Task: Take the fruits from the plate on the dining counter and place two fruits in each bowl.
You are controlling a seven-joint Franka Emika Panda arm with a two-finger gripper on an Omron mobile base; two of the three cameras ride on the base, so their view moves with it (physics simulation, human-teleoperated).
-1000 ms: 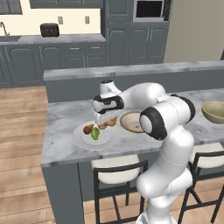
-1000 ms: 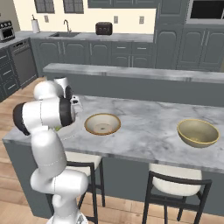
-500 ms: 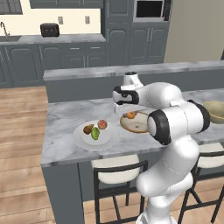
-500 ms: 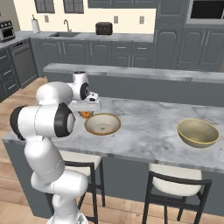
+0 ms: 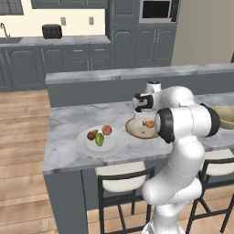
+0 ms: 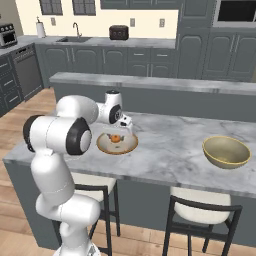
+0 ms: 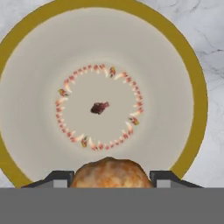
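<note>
While the gripper (image 7: 112,186) hangs over the nearer tan bowl (image 5: 140,130), its fingers (image 7: 59,178) are closed on the small orange fruit (image 7: 112,173), pinching it across its widest part from either side. By its look this fruit is light, firm and round, so it would likely roll once let go; releasing it low over the bowl's middle seems safest. On the white plate (image 5: 87,147), near the surface's left end, lie the brown pear-shaped fruit (image 5: 92,135), the green oval fruit (image 5: 99,140) and the reddish-pink fruit (image 5: 107,130), crowded together. Each probably wants a grip across its narrow width. The second bowl (image 6: 226,151) sits well apart toward the right end.
</note>
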